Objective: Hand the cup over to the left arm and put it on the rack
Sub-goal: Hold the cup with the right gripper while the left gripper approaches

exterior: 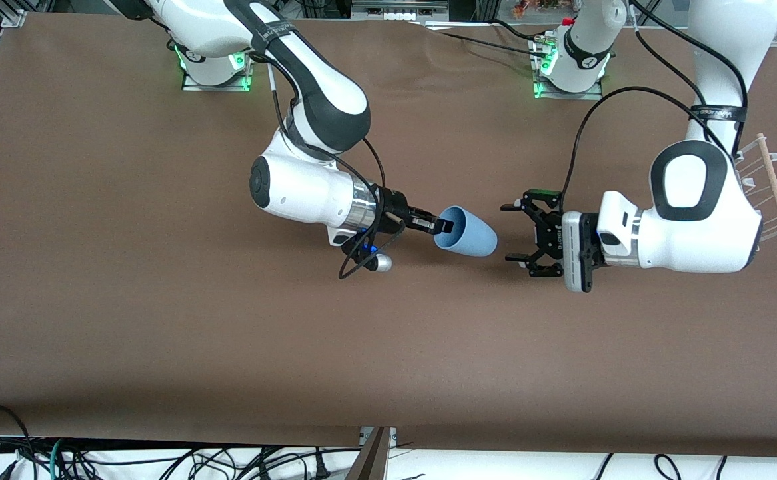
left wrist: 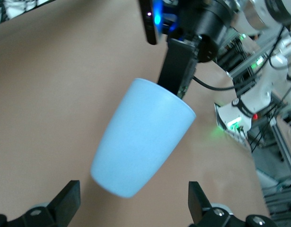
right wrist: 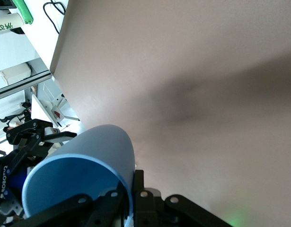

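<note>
Cup [exterior: 467, 233] hangs above the middle of the table [exterior: 162, 320], lying on its side with its closed base pointing toward the left gripper [exterior: 520, 232]. The right gripper [exterior: 443, 226] pinches the cup's rim, one finger inside the mouth and one outside. The left gripper sits level with the cup, just beside its base and not touching, jaws spread wide. The rack [exterior: 772, 187] stands at the left arm's end of the table, well apart from the cup and partly hidden by the left arm [exterior: 688, 213].
</note>
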`<action>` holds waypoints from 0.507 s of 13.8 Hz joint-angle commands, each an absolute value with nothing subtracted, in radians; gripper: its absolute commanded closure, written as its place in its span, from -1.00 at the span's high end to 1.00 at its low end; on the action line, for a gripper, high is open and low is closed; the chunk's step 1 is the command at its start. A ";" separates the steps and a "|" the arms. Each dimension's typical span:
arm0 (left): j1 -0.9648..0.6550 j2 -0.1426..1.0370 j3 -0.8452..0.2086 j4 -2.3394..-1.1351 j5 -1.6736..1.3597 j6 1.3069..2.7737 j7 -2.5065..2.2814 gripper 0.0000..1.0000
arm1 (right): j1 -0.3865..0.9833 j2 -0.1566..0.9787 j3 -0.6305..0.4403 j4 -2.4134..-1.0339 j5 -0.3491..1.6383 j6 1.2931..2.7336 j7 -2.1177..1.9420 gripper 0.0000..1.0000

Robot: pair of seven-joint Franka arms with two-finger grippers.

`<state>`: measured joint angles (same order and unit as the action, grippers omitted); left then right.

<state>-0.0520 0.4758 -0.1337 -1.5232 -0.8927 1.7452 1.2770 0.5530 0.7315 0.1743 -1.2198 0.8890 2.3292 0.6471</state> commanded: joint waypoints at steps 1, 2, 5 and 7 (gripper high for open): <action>-0.084 0.491 -0.127 -1.503 -0.927 1.781 1.417 1.00 | 0.545 0.749 0.189 -1.186 0.905 2.319 0.670 -1.00; -0.097 0.494 -0.127 -1.505 -0.927 1.799 1.434 1.00 | 0.546 0.749 0.190 -1.186 0.905 2.319 0.672 -1.00; -0.141 0.494 -0.127 -1.516 -0.927 1.897 1.459 1.00 | 0.542 0.749 0.201 -1.186 0.905 2.319 0.675 -1.00; -0.156 0.494 -0.127 -1.519 -0.930 1.921 1.491 1.00 | 0.540 0.747 0.202 -1.184 0.905 2.318 0.686 -1.00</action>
<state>-0.1348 0.4869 -0.1346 -1.5231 -0.8947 1.8855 1.4278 0.5495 0.7322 0.1800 -1.2196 0.8889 2.3299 0.6682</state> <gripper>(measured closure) 0.000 0.952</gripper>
